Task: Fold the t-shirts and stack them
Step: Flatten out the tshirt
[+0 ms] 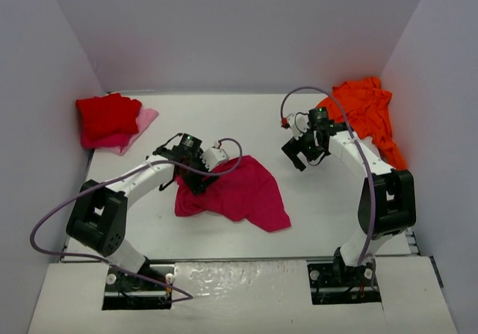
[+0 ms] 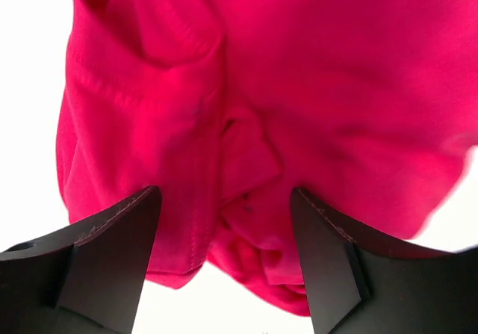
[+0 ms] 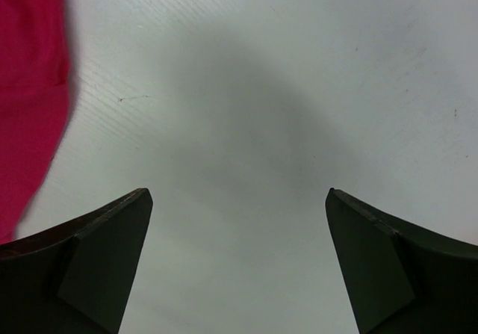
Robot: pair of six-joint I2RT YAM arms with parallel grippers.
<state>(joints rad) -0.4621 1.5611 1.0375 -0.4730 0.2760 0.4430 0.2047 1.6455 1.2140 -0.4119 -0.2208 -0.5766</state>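
Observation:
The magenta-pink t-shirt (image 1: 243,193) lies crumpled in the middle of the table. My left gripper (image 1: 196,182) is at its left edge. In the left wrist view it (image 2: 224,192) is open, its jaws straddling a bunched fold of the magenta cloth (image 2: 246,155) without clamping it. The bright red t-shirt (image 1: 107,112) lies folded at the back left, on top of a light pink cloth (image 1: 140,127). The orange t-shirt (image 1: 370,112) lies rumpled at the back right. My right gripper (image 1: 300,157) is open and empty over bare table (image 3: 239,192), with the magenta edge (image 3: 26,87) to its left.
White walls close in the table (image 1: 224,117) on the left, back and right. Purple cables loop over both arms. The orange t-shirt lies against the right arm's far side.

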